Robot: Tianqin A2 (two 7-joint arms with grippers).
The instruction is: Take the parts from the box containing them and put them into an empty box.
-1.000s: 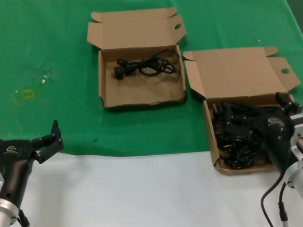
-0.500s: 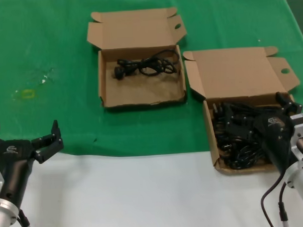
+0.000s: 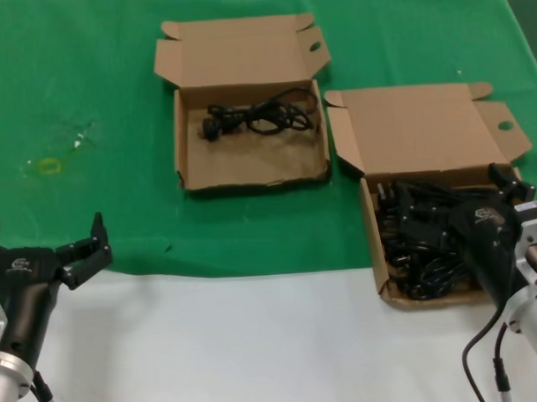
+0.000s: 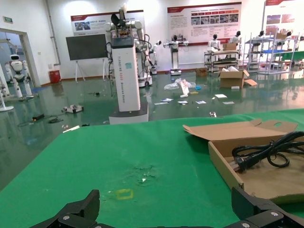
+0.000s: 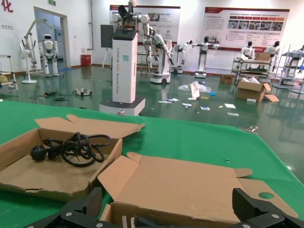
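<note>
While the green table (image 3: 88, 75) fills the upper part of the head view, two open cardboard boxes sit on it side by side. Near box (image 3: 432, 204), on the right, is heaped with black power cords (image 3: 420, 240); far box (image 3: 249, 135) holds one looped cord (image 3: 257, 118) near its back wall. Right gripper (image 3: 506, 188) hovers over the heap with fingers spread, holding nothing. Left gripper (image 3: 45, 240) is parked at the table's near left edge, fingers spread apart too, well away from both boxes.
</note>
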